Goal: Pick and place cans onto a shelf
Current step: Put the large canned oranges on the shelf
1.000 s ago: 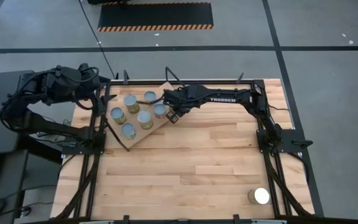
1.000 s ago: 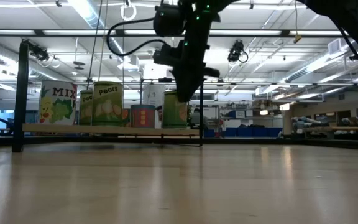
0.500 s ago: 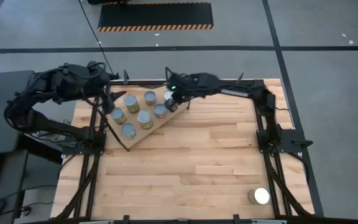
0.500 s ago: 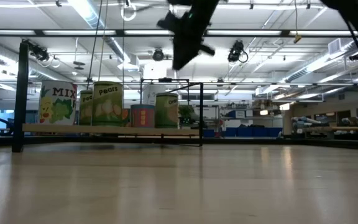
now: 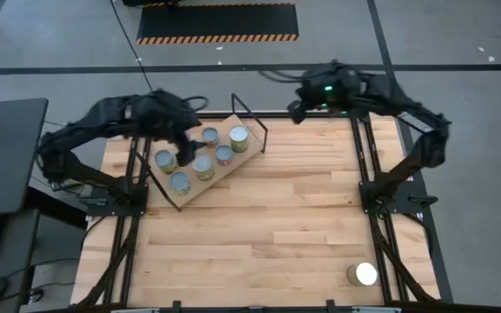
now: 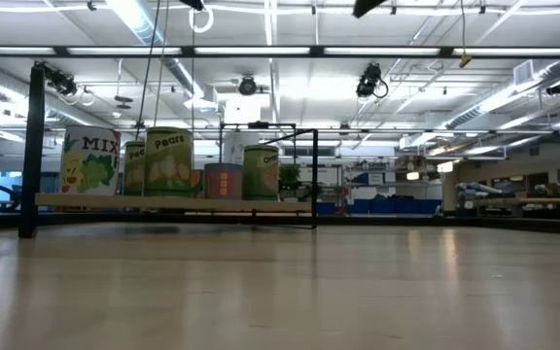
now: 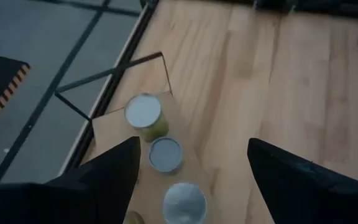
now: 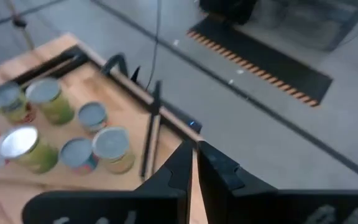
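Observation:
The shelf is a light-wood board with a black wire frame, standing at the table's far left. Several cans stand on it on their bases, among them one at its right end and one at its near-left. They show in a row in the low view. One more can stands on the table at the near right. My left gripper hovers open above the shelf's cans, touching none. My right gripper is shut and empty, raised high over the table's far edge.
The shelf's black wire end frame rises at its right end. Black frame rails run along the table's left and right sides. Bare slatted tabletop lies between the shelf and the lone can.
My right gripper has left a can standing at the shelf's right end, then risen and gone toward the table's far-right, to the top edge of the low view. My left gripper has moved from the table's far-left corner rightward over the shelf's cans.

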You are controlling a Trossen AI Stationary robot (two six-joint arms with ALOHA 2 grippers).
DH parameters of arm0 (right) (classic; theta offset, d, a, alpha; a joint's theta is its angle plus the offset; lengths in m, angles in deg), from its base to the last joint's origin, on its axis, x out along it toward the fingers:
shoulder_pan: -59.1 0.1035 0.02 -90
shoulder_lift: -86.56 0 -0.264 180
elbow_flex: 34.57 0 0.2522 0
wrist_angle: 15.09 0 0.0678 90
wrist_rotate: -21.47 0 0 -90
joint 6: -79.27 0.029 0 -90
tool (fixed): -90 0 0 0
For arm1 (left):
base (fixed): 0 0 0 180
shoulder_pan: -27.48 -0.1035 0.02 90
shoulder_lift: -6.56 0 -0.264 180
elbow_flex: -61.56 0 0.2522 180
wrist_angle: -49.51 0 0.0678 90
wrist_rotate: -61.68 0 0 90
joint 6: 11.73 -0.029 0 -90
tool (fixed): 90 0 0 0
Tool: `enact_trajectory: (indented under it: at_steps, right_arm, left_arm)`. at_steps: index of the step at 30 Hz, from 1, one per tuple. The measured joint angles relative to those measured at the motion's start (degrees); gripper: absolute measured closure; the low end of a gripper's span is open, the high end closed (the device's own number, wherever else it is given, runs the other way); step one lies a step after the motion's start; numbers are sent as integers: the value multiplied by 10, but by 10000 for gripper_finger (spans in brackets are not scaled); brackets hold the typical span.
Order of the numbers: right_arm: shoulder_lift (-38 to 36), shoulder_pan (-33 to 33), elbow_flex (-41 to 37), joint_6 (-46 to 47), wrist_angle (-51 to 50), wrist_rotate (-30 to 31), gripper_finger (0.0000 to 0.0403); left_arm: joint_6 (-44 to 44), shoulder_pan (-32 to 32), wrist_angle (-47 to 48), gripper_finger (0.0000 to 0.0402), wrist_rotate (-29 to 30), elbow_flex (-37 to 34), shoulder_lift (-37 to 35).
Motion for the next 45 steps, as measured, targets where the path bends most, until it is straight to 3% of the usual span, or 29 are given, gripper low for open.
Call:
enact_trajectory:
  at_steps: [6, 10, 16, 20, 22, 28, 36, 45]
  right_arm:
    - [-71, 8, -71, 23, 1, 29, 371]
    - [-112, 26, -150, 46, 17, 36, 371]
    - [-159, 57, -255, 91, 30, 34, 371]
    - [-176, 72, -293, 111, 35, 27, 371]
    - [-181, 74, -304, 112, 44, 18, 371]
    - [-182, 75, -312, 112, 58, 13, 371]
    - [-181, 75, -312, 113, 95, -28, 371]
    - [-181, 76, -312, 132, 100, -31, 371]
  left_arm:
    - [-44, -53, -25, 108, -52, 0, 98]
    - [-56, -70, -58, 145, -58, 0, 173]
    - [-62, -94, -114, 259, -67, 0, 266]
    - [-51, -107, -119, 359, -40, 0, 306]
    - [-45, -111, -120, 390, -37, 0, 318]
    - [-43, -118, -134, 394, 2, 0, 350]
    - [-50, -142, -139, 396, -5, 1, 370]
    - [-153, -168, -135, 397, 5, 1, 370]
